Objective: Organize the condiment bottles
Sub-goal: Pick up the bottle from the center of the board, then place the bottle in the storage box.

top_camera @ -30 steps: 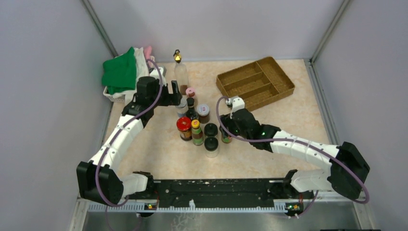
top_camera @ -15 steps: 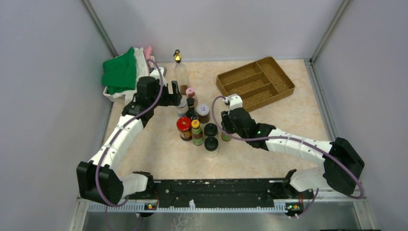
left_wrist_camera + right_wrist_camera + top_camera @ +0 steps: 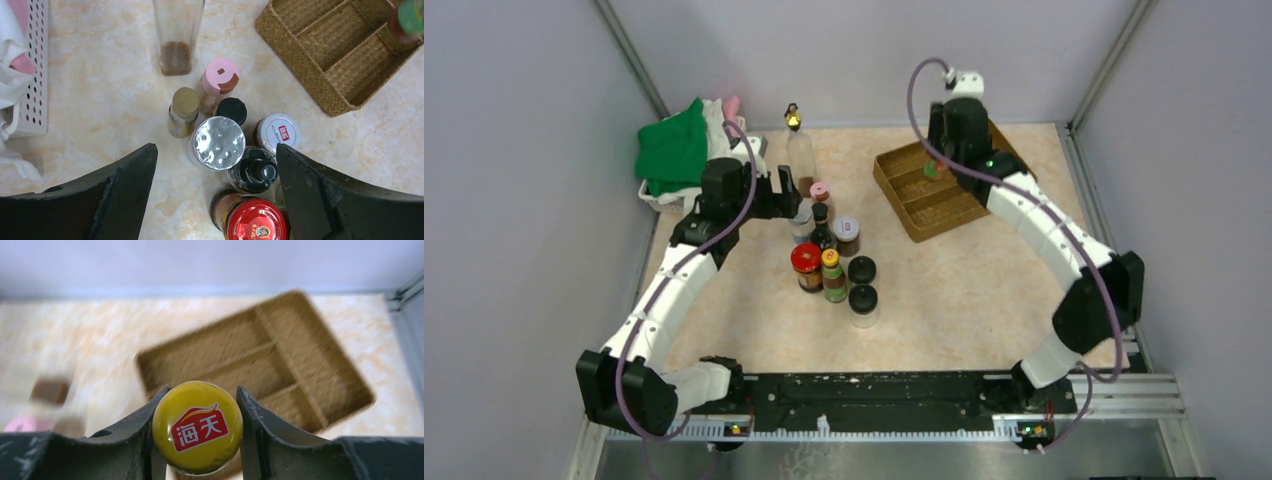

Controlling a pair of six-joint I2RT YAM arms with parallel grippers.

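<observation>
A beige marbled tabletop (image 3: 984,290) carries everything. At its far right lies a brown woven compartmented tray (image 3: 944,207). At the far left stands a white perforated plastic basket (image 3: 35,75) with a green cloth (image 3: 672,150) heaped on it.

The right pincer (image 3: 199,412) is pinching a yellow-capped bottle (image 3: 197,426), one finger pressed against each side of the cap. It holds the bottle above the left part of the tray; whether the base touches the weave cannot be told. The left pincer (image 3: 215,150) is spread wide and grips nothing. It hangs over the cluster of standing bottles (image 3: 832,270) in the middle of the table, left of the tray.

At the far end of that cluster stands a tall clear gold-topped bottle (image 3: 177,30) with a brown layer at its bottom. Nearer, packed close together, are:
- a pink-capped bottle (image 3: 220,77)
- a small brass-capped bottle (image 3: 185,102)
- a black-capped bottle (image 3: 231,109)
- a silver-lidded jar (image 3: 217,142)
- a white-lidded jar (image 3: 280,132)
- a dark bottle with a black stopper (image 3: 255,172)
- a red-lidded jar (image 3: 257,225)

The yellow cap bears a red emblem with the white characters 海天. The white lid has a small red label and the red lid a small emblem, both too small to read.
</observation>
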